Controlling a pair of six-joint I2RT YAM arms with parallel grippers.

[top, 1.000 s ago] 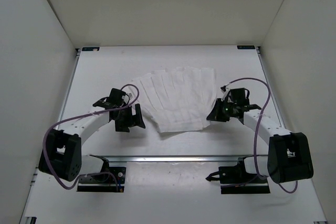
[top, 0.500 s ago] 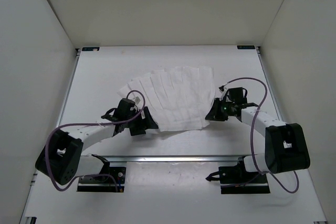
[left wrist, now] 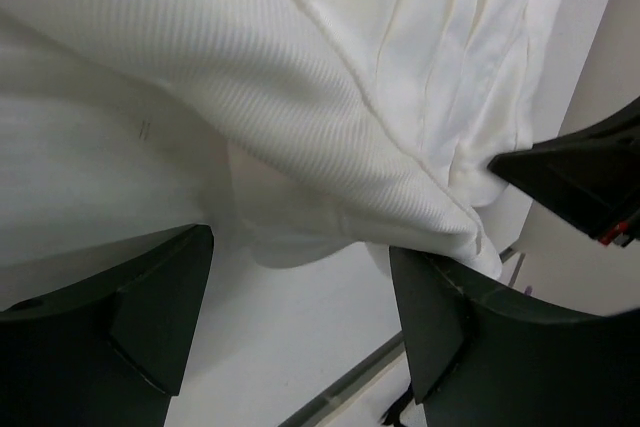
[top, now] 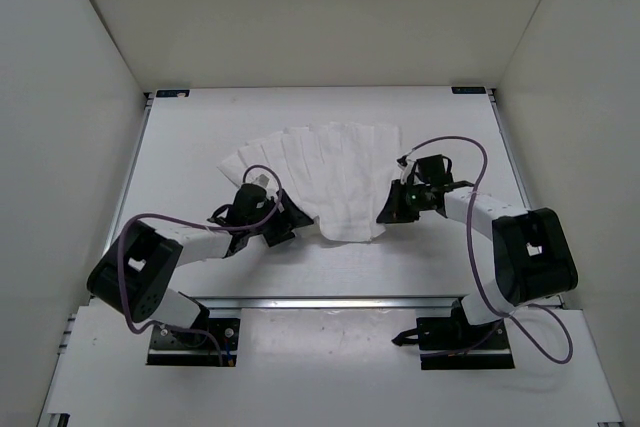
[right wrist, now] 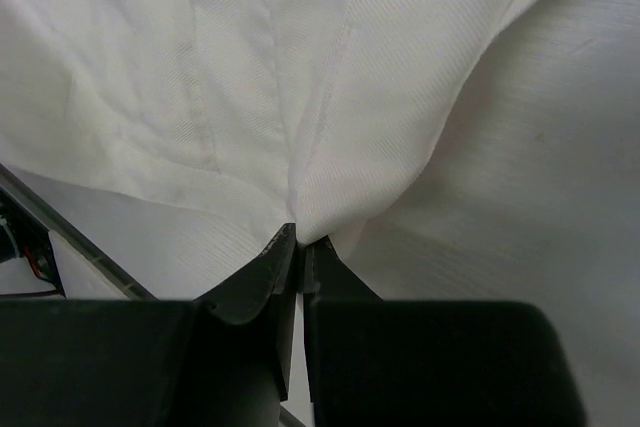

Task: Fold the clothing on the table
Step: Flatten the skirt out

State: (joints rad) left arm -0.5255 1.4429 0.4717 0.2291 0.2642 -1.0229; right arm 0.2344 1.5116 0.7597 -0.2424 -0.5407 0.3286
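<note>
In the last second both arms have drawn in on the clothing (top: 335, 167), which lies rumpled in the middle of the surface (top: 190, 127). Its near edge is now gathered narrower, so the fold looks about to begin. The right pincer (right wrist: 298, 242) is clamped tight on a pinch of the clothing's near right edge, while the left pincer (left wrist: 300, 282) has slid to the near left corner, jaws wide apart, the hem lying between them ungripped.
</note>
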